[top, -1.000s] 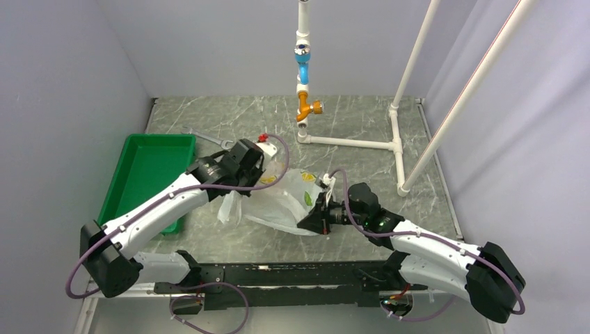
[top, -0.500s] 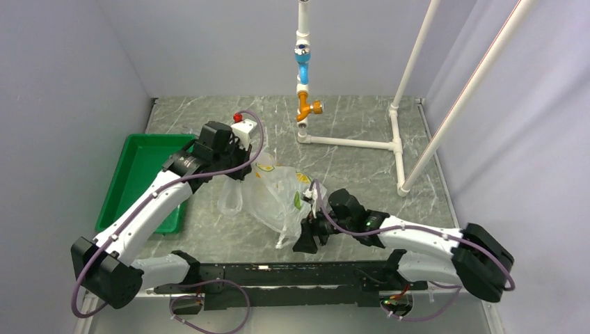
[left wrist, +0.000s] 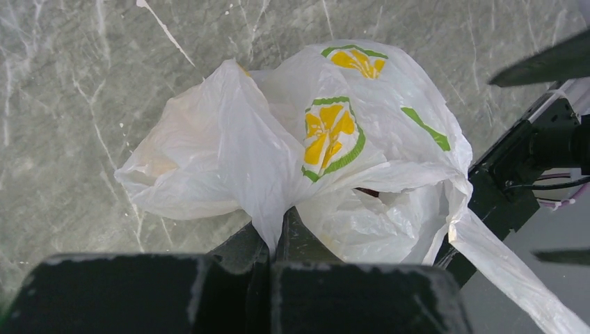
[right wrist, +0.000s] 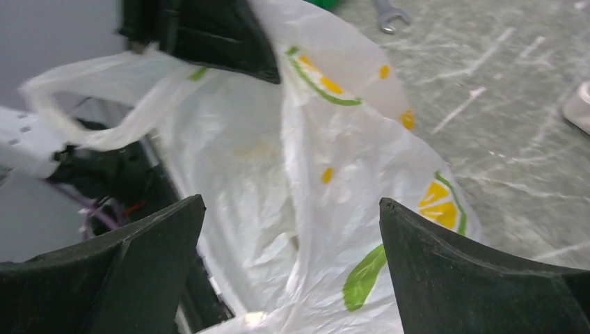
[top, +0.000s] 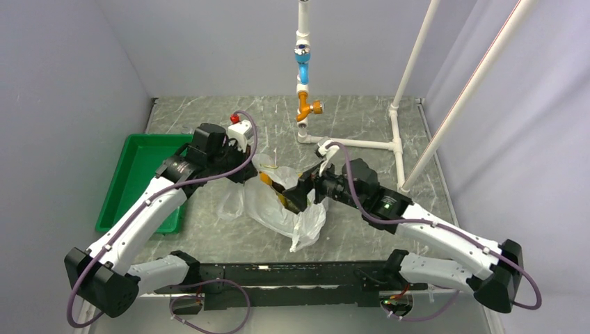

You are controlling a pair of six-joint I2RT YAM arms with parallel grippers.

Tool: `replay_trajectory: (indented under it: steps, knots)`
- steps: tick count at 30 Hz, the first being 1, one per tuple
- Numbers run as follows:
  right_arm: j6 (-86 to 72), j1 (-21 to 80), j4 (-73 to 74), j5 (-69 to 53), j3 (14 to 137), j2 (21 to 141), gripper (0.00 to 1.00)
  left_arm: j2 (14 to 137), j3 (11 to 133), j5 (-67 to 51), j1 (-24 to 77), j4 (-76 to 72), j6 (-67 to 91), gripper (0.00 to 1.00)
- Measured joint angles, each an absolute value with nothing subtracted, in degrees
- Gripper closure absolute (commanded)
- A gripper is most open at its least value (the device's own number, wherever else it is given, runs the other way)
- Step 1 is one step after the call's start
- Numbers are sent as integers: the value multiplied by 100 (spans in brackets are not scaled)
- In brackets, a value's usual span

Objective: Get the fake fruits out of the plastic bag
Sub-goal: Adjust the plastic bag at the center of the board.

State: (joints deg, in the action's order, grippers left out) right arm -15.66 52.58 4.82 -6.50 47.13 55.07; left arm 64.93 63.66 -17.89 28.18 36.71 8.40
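The plastic bag [top: 275,212] lies crumpled mid-table, white with yellow and green fruit prints. My left gripper [left wrist: 277,233] is shut on a pinched fold of the plastic bag [left wrist: 292,139] at its left upper edge, holding it bunched up. In the top view the left gripper [top: 249,172] sits at the bag's back left. My right gripper [top: 292,196] hovers over the bag's right side, jaws wide open and empty. In the right wrist view the right gripper [right wrist: 292,209] spans the plastic bag [right wrist: 313,174] without touching it. The fake fruits show through the bag's open mouth.
A green tray [top: 139,181] lies left of the bag behind the left arm. A white pipe frame [top: 348,142] with a blue and orange valve post [top: 302,69] stands at the back right. A small wrench [right wrist: 389,17] lies on the marble top beyond the bag.
My left gripper closed on the bag and lifted it a little. My right gripper opened wide and swung from the bag's front edge up over its right side.
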Motion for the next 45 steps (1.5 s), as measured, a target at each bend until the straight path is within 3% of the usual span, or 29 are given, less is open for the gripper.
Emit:
replay_trajectory:
  steps: [6,12,15,21,23,27,31,36,40,45]
  knots:
    - [-1505,5690,436,703,4731,6442,2,6471,6322,-1907,2816,3632,998,100]
    - [-1634,5784,762,2005,4742,7251,17,6471,6324,-1911,2814,3677,1000,100]
    - [-1868,5739,969,2512,4727,7284,26,6471,6324,-1903,2814,3712,1004,100]
    - [-2672,5693,1092,2836,4066,6748,33,6379,6278,-1839,2816,3640,1074,100]
    - [-2930,5693,1194,2851,3656,6344,46,6250,6180,-1782,2816,3579,1133,100]
    - [-3319,5649,1208,2709,2976,5601,100,6045,6001,-1782,2858,3444,1282,100]
    - [-3625,5319,836,2211,2700,5127,100,6077,5931,-1927,2934,3232,1492,100]
    - [-3533,3927,336,1070,2742,4982,100,6665,6246,-2023,2902,2945,1833,100]
    - [-3109,2978,539,491,3680,5535,100,7789,7669,-2088,2742,3129,1885,100]
    - [-2547,2751,548,191,4676,5695,100,8694,9338,-2128,2491,3391,1525,100]
